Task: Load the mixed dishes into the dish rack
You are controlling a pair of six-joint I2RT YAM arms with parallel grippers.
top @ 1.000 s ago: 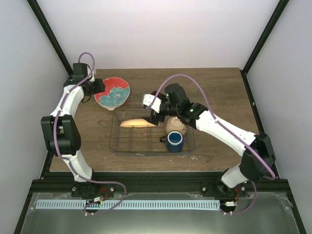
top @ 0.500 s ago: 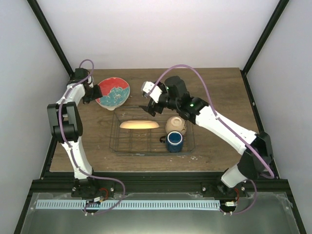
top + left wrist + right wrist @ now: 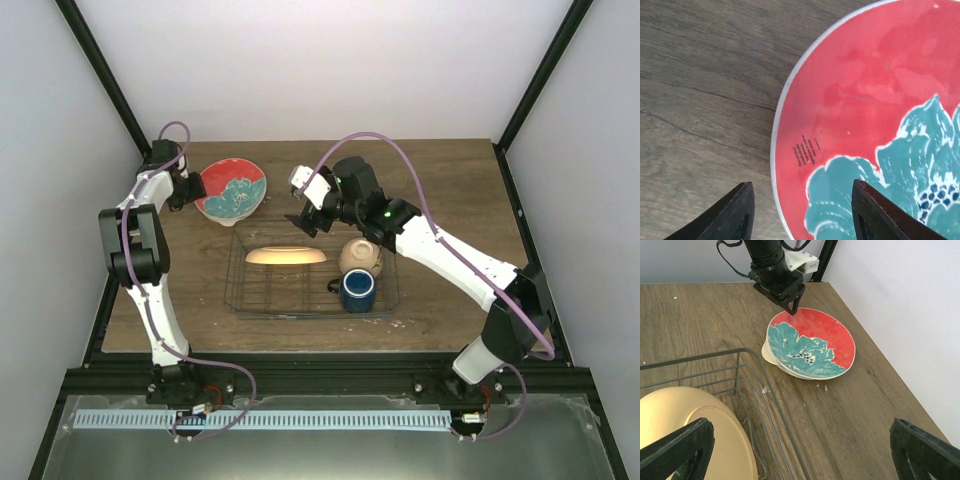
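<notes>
1. Off the far-left corner of the dish rack point(image 3: 275, 295), on the worktop point(image 3: 450, 190), the red plate point(image 3: 230, 190) with the teal flower is resting on top of a paler plate point(image 3: 767, 354). The paler plate's rim is showing on the side nearest the rack, and neither plate is sitting in the rack yet.
2. Inside the rack, the orange-yellow plate point(image 3: 285, 256) is leaning along the far-left rows. The cream bowl point(image 3: 360, 256) and the dark blue mug point(image 3: 357, 290) are sitting towards the right end, with the mug on the nearer side.
3. Judging by its looks, the red plate is glazed ceramic: stiff, fairly weighty, slick under the fingers and liable to chip if knocked on the wires. The rim on the side facing away from the rack is offering the likeliest hold, with one finger going under the overhanging edge and the other over it.
4. The left jaws are standing about half open and gripping nothing. Their fingers point(image 3: 742, 212) are straddling that rim from above, one over bare wood and the other over the teal flower. Whether either is touching the plate I cannot tell.
5. The right jaws are hanging wide open and empty over the rack's far edge, just beyond the orange-yellow plate, and are touching nothing.
</notes>
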